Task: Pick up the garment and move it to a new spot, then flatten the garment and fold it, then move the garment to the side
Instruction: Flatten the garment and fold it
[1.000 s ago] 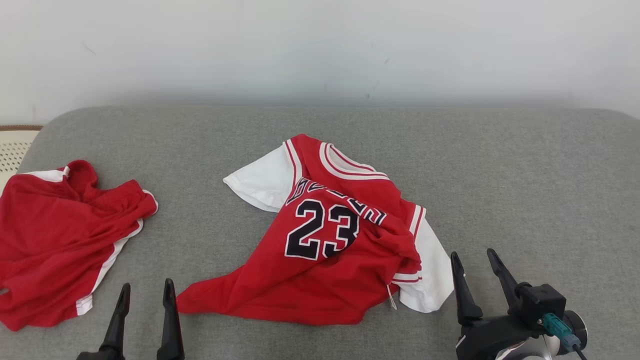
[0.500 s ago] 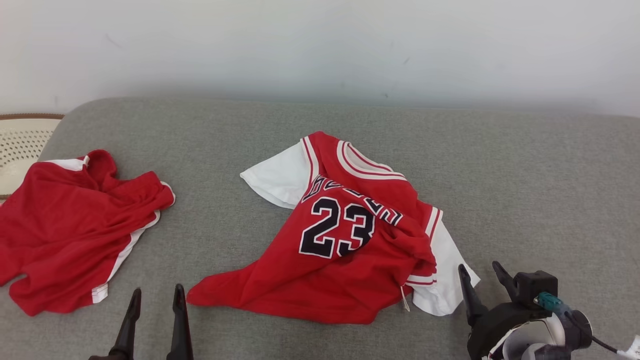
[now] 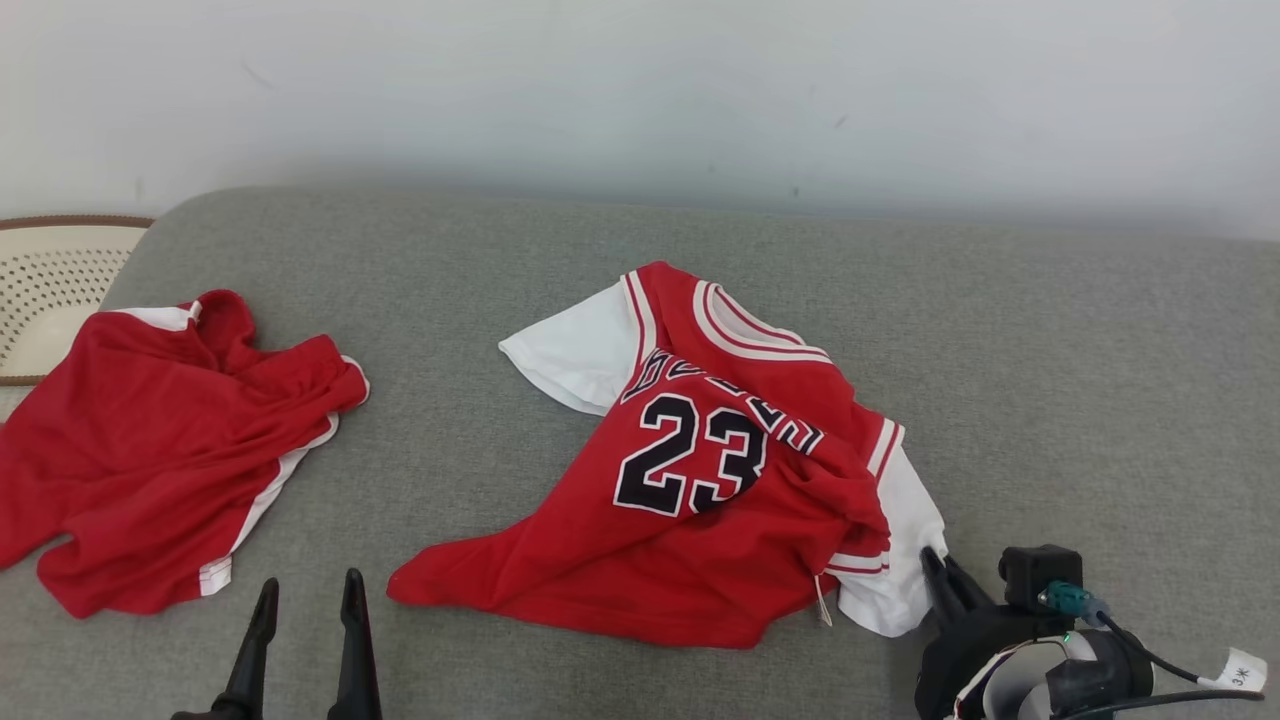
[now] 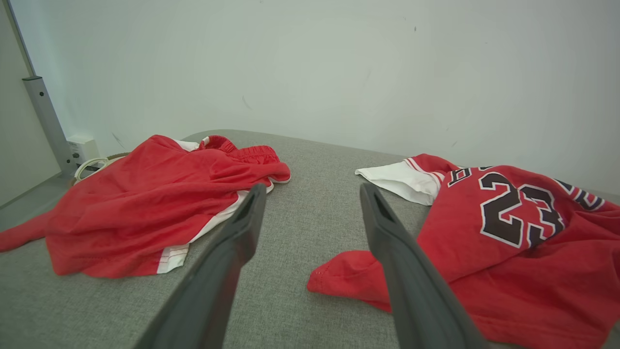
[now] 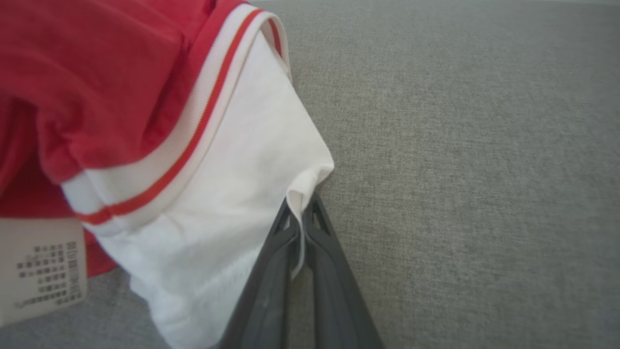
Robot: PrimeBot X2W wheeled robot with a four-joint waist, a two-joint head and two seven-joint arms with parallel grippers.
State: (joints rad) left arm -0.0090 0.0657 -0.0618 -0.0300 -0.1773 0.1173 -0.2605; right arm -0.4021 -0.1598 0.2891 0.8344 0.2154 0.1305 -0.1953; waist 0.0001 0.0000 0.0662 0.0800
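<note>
Entry, head view unless noted.

The jersey [image 3: 720,480], red with white sleeves, is lying crumpled near the middle of the grey cushion [image 3: 1080,340]. Its near white sleeve [image 5: 232,160], at 4 o'clock of the garment, is being pinched at the hem by the right gripper [image 5: 301,218], its fingers pressed together on a fold of the cloth. The left gripper [image 3: 309,585] is being held spread over bare cushion at 7 o'clock, apart from the jersey's lower red corner.

Surroundings: red shorts [image 3: 160,450] with white side stripes are lying heaped at 9 o'clock of the jersey, well apart from it, with a strip of bare cushion between. A cream perforated object [image 3: 50,290] with a brown rim is showing past the cushion's edge at 10 o'clock. A pale wall [image 3: 640,90] is running behind at 12 o'clock.

Writing: "23", black outlined in white, is being read on the chest. The lettering above it is being broken by folds and cannot be read whole. A white care label [image 5: 43,266] is hanging at the hem, its print too small to read. A paper tag [image 3: 1238,668] on the right wrist's cable is carrying a mark too small to tell.

Room: open cushion is lying from 12 round to 4 o'clock of the jersey. The cushion's rounded corner is being seen at 10 o'clock.
</note>
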